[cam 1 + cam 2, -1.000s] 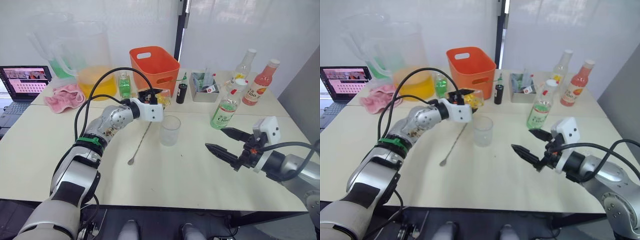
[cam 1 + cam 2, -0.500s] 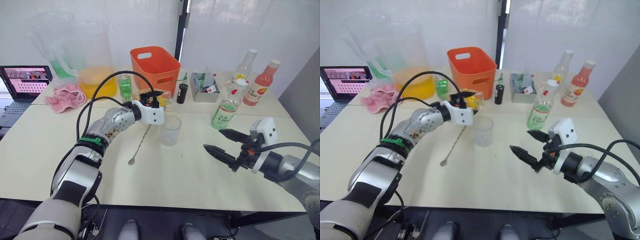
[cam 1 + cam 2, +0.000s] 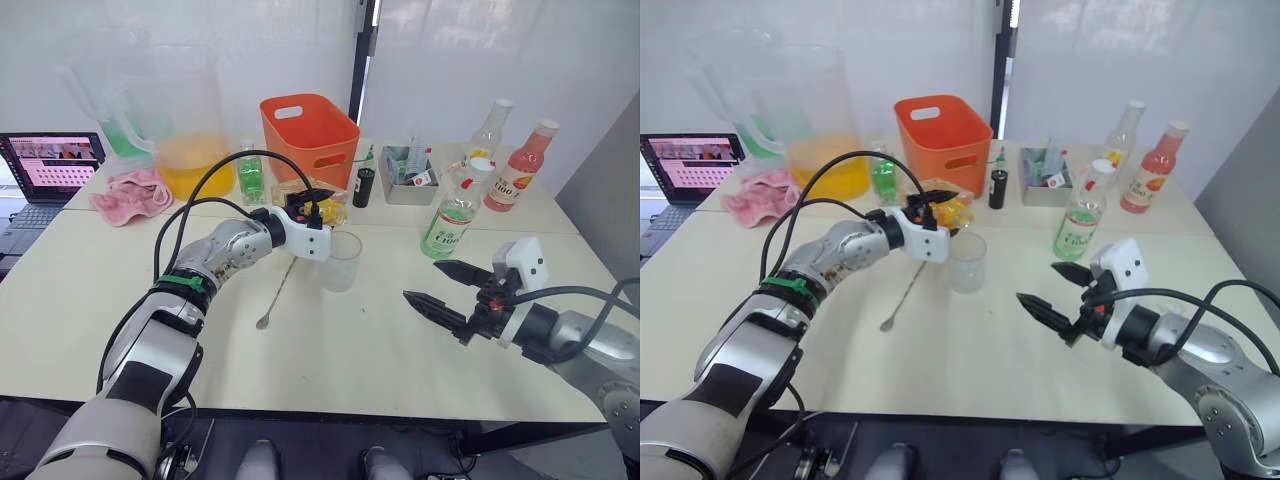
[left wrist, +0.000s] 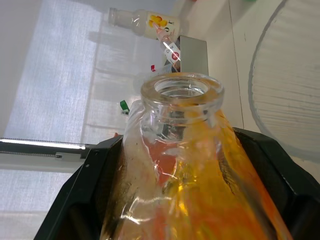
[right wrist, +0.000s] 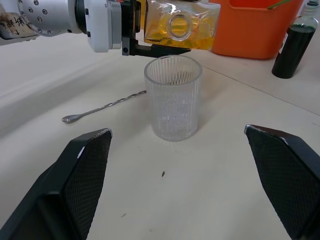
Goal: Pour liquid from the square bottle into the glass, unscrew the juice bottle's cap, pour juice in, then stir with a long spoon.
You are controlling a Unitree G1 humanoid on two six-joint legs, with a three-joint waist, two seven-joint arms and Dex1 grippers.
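The square bottle [image 5: 181,25], part full of yellow liquid, is clamped between the two black fingers of the left gripper [image 3: 310,208] and tipped on its side, its open, stopperless mouth held just above the rim of the glass [image 3: 342,261]. The glass stands upright on the table [image 3: 330,355] and looks empty. The long spoon [image 3: 279,287] lies flat on the table just to the left of the glass, its bowl toward the robot. The right gripper [image 3: 447,288] hovers low over the table on the right, well apart from the glass, its fingers spread wide with nothing between them. The juice bottle [image 3: 454,214] stands upright beyond it with its white cap [image 3: 480,165] on. Farther back stand an orange basket [image 3: 308,132], a large pitcher [image 3: 187,118] with orange liquid, a pink cloth [image 3: 130,193] and a pink-liquid bottle [image 3: 522,166]; a laptop [image 3: 48,172] sits at the far left.
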